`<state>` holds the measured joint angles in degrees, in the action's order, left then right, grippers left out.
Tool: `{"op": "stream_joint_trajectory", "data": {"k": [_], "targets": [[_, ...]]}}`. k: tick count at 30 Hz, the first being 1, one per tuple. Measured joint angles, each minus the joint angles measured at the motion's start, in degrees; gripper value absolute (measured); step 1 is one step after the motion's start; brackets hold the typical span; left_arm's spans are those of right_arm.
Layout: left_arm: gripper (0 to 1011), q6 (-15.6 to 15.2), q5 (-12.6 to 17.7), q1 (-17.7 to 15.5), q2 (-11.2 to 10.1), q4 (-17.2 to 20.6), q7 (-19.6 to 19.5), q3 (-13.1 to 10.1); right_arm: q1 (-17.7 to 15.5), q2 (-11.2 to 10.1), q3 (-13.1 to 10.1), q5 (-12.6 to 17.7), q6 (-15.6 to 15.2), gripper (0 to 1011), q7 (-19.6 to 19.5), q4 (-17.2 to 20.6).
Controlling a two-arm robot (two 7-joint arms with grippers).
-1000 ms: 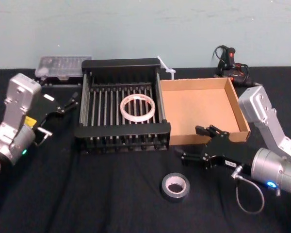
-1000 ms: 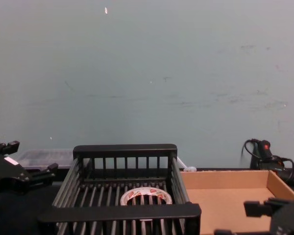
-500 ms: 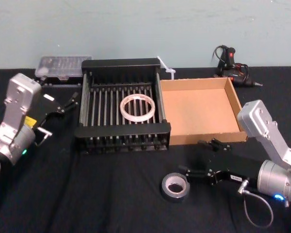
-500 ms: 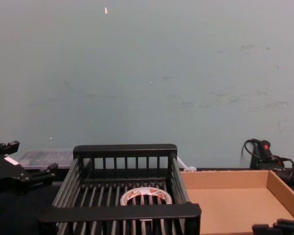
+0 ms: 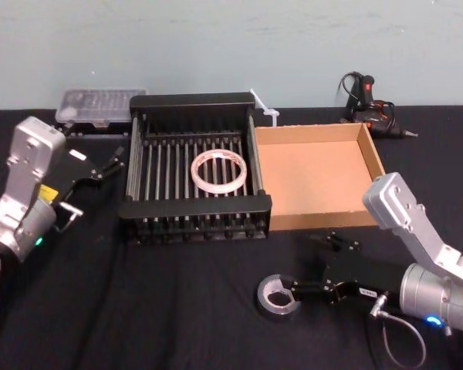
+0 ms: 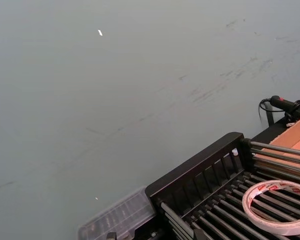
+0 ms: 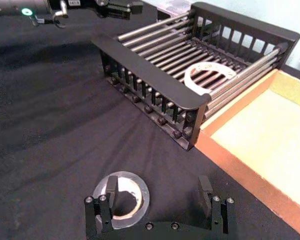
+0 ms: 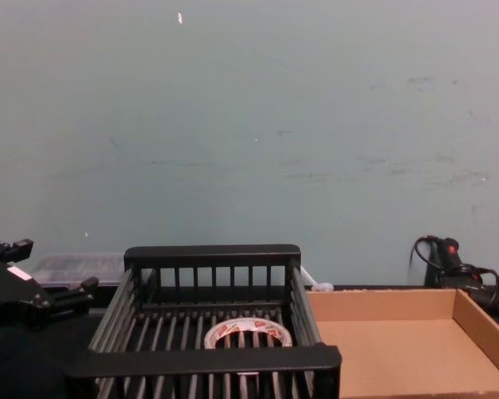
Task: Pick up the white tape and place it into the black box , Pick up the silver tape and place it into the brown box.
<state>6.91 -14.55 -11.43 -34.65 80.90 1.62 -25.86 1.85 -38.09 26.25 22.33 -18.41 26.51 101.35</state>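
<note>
Right at the near edge of the black table (image 5: 177,308), toward its right side, the right gripper (image 7: 155,192) is down low at the silver tape (image 5: 278,295), its claw spread wide, and from the right wrist view one finger (image 7: 111,189) is still above the roll, over its rim, while the other stands well off over the cloth, nothing pinched. The silver tape lies flat on the table, in front of the gap where the two boxes meet. Out at the left edge, the left gripper (image 5: 114,159) hangs just beside the black box's left wall, and its claw is spread wide. Moving back to the middle of the table, there is the black box (image 5: 194,204), and the white tape (image 5: 218,171) lies flat on its barred floor, a little right of centre, red print showing on its side. Touching the black box's right wall sits the brown box (image 5: 316,221), its plain floor bare. Along the far edge, a clear plastic case (image 5: 100,105) rests behind the black box's far left corner, and a black tool with a red switch and a cable (image 5: 366,104) lies behind the brown box's far right corner, with the grey-green wall (image 8: 249,125) behind it all.
</note>
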Motion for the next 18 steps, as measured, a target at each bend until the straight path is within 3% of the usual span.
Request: {"op": "stream_joint_trajectory", "data": {"k": [18], "targets": [[1001,0.00,0.00,0.00,0.00,0.00,0.00,0.00,2.21,2.28,1.43,-2.75,-0.34,1002,0.07,-4.16]]}}
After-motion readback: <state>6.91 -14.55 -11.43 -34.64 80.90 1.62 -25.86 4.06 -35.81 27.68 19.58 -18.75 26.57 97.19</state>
